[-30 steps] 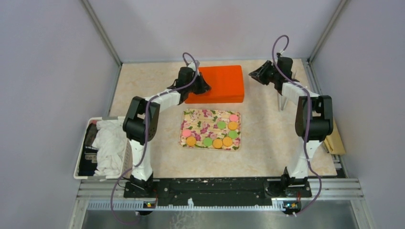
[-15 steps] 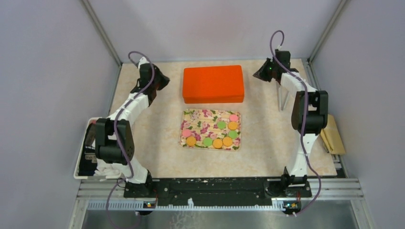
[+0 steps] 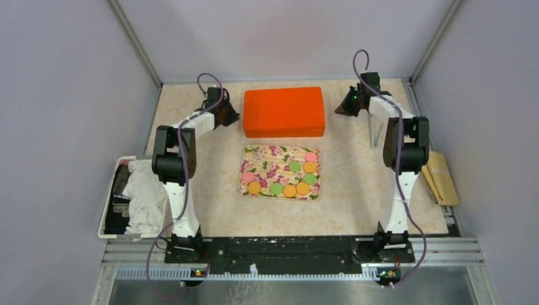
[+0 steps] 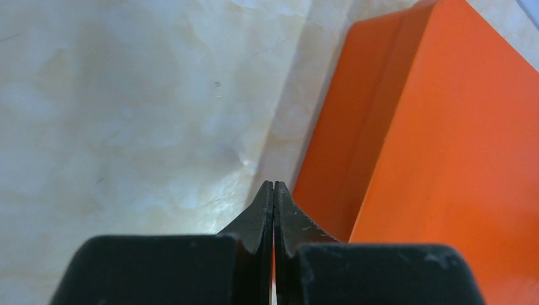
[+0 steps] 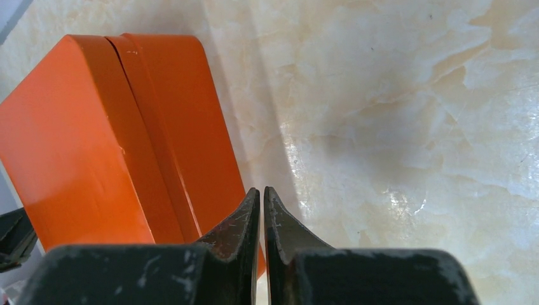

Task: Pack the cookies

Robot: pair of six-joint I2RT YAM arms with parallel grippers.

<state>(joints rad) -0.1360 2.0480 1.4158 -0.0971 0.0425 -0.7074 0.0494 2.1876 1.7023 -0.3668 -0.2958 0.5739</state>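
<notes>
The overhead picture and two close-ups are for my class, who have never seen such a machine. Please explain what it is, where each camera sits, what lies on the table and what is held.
It is two robot arms bolted at the near edge of a table. The overhead picture looks down from above and behind them; each close-up comes from a camera on one wrist, showing its fingers. On the table lie an orange box and, nearer, a flowered tray of pink, green and orange cookies. A bin of white cloth stands at the left. The left gripper is at the box's left end, the right gripper at its right; both are shut, holding nothing.
</notes>
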